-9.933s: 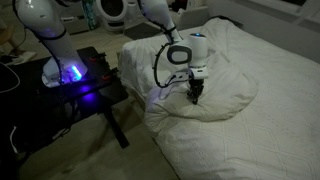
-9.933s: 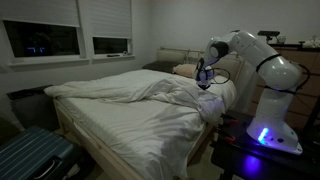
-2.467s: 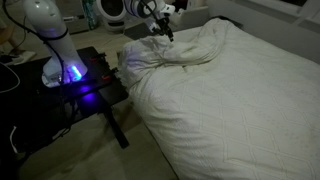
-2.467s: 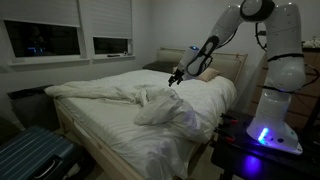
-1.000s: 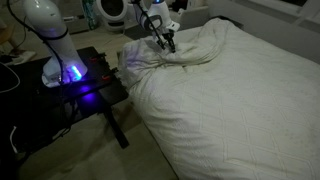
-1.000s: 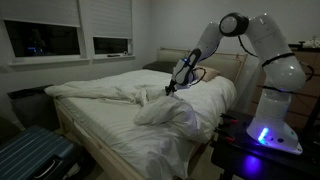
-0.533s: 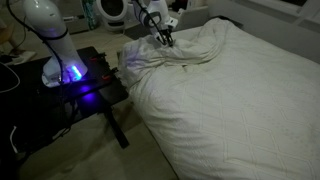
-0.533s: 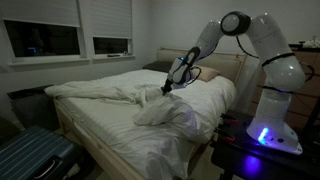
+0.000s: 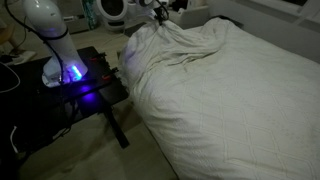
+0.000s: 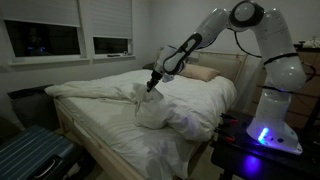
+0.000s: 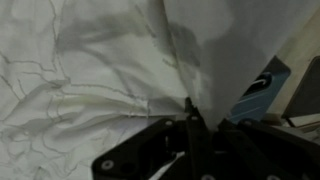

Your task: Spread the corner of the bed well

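— Corner (image 10: 148,97) of the duvet: where do we see it?
— We see it held up above the bed (image 10: 95,125), toward its foot end, cloth hanging in a peak.
— And the fingers (image 11: 178,130)?
— Closed tight on that corner; our wrist view shows fabric pinched between them.

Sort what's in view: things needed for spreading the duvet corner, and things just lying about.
For the job: gripper, shut on the duvet corner; bed.
Lying about: pillow; black table; suitcase.
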Tool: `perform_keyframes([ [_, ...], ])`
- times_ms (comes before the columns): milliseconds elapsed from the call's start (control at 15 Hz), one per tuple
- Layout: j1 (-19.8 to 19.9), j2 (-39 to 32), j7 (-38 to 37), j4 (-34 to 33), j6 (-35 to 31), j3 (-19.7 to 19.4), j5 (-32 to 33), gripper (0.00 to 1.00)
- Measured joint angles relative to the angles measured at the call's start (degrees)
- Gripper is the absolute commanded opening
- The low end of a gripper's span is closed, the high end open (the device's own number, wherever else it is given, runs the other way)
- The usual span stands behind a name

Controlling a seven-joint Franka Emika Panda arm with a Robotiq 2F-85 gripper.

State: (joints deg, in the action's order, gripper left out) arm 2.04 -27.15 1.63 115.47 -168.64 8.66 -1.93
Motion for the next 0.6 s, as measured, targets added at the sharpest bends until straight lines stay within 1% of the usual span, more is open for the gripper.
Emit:
perform_keyframes([
  [133,0.2,1.0,3.3,-1.8,4.8,3.5,-0.4,0.01],
  [267,0.2,1.3,6.8,-3.9,9.5,6.1,-1.0,0.01],
  [600,-0.5,1.3,16.4,-8.4,21.2,10.5,-2.8,0.01],
])
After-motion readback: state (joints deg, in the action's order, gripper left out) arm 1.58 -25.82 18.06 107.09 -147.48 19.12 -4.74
